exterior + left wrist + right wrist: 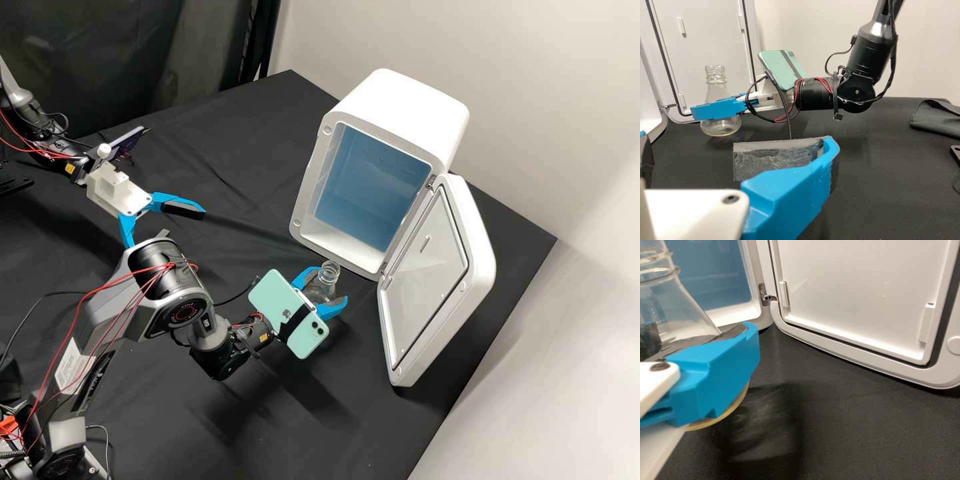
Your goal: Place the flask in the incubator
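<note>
The clear glass flask (329,272) stands upright in front of the white incubator (400,107), just below its open blue chamber (370,190). My right gripper (325,292) is shut on the flask's body. In the right wrist view one blue finger (715,365) presses the flask (670,310), whose base is at or just above the cloth. The door (440,280) hangs wide open to the right. The left wrist view shows the flask (715,80) with the door (705,45) behind it. My left gripper (163,225) is open far to the left, holding nothing.
A mint phone (290,313) is clamped on the right wrist. The bench's right edge (507,320) runs close behind the open door. Red cables (40,143) and gear lie at the back left. A folded black cloth (937,117) lies on the bench.
</note>
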